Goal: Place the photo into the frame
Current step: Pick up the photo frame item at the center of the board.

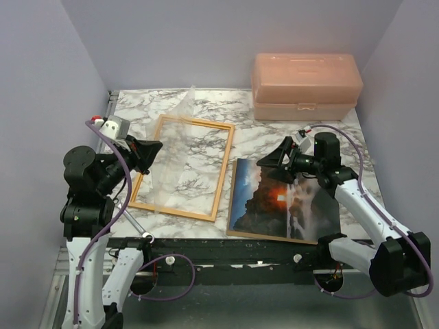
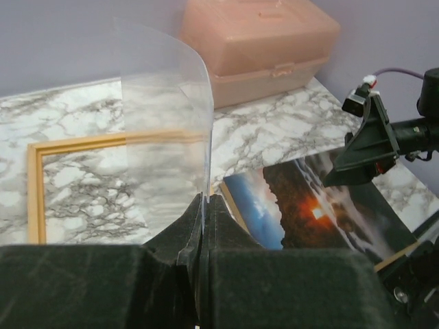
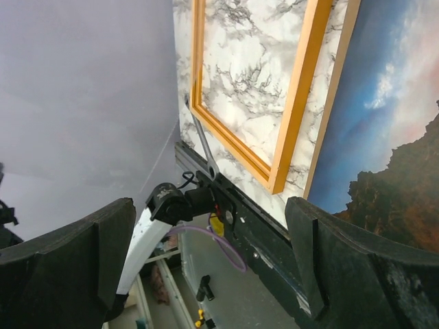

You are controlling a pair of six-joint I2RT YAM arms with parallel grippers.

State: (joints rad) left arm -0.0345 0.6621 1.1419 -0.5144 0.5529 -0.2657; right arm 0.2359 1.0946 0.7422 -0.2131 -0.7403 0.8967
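The orange wooden frame [image 1: 223, 171] lies flat left of centre, with marble showing through it. It also shows in the left wrist view [image 2: 34, 185] and the right wrist view [image 3: 302, 103]. The photo [image 1: 285, 202] lies face up to the frame's right, on a brown board whose edge shows [image 3: 337, 103]. The photo also shows in both wrist views [image 2: 309, 205] [image 3: 384, 123]. My left gripper [image 1: 156, 147] [image 2: 204, 202] is shut on a clear sheet [image 2: 164, 116], which it holds upright over the frame [image 1: 168, 161]. My right gripper [image 1: 274, 159] [image 3: 209, 205] is open and empty above the photo's far left corner.
A pink translucent plastic box [image 1: 305, 86] [image 2: 260, 41] stands at the back right. Grey walls close in the marble table [image 1: 274, 130] on the left, back and right. A black rail [image 1: 226, 250] runs along the near edge.
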